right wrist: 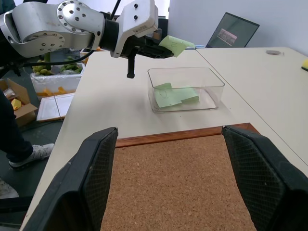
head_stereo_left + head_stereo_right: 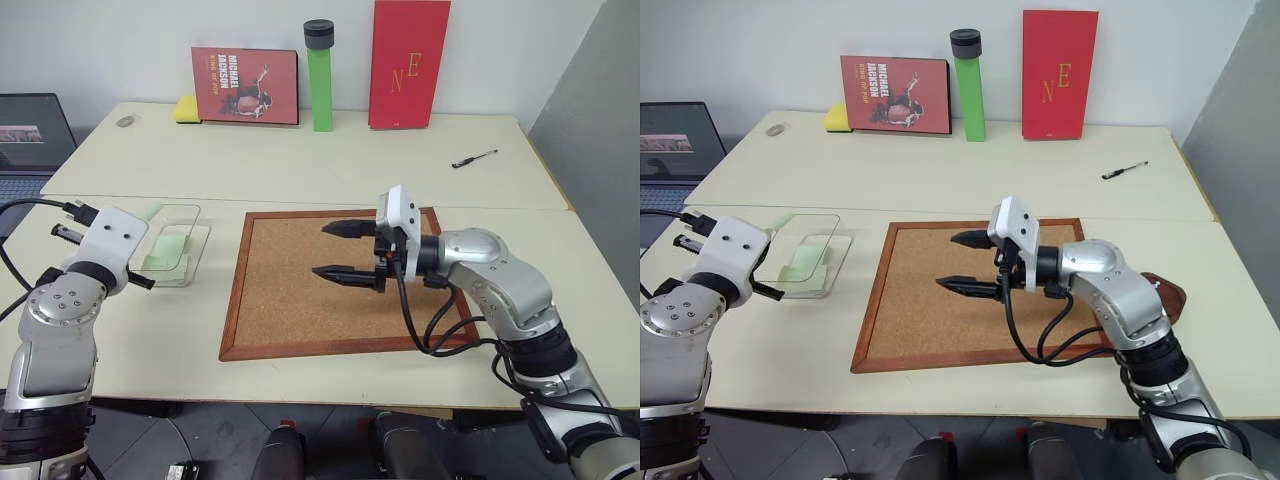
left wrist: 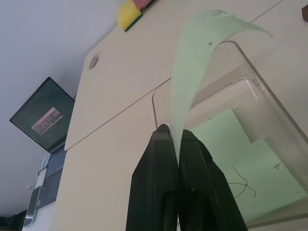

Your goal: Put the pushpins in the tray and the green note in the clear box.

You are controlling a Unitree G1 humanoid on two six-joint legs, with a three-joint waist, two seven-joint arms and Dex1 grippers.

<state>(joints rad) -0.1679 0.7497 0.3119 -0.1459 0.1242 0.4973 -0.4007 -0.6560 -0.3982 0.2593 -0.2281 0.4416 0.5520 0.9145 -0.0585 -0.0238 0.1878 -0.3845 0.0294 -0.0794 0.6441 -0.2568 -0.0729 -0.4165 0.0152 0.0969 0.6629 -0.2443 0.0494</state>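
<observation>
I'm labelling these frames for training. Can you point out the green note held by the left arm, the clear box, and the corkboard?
green note (image 1: 176, 44), right wrist view, middle of the held sheet.
clear box (image 1: 186, 71), right wrist view, far rim.
corkboard (image 2: 300, 290), left eye view, bare cork surface.

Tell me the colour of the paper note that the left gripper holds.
Pale green. The green note shows best in the left wrist view, pinched in the left gripper.

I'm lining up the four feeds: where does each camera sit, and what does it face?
Head pair: looks down over the corkboard, both arms showing.
Left wrist: along the left hand, shut on the green note, above the clear box.
Right wrist: between the open right hand fingers, across the corkboard.
Shared: the clear box, the held note.
</observation>
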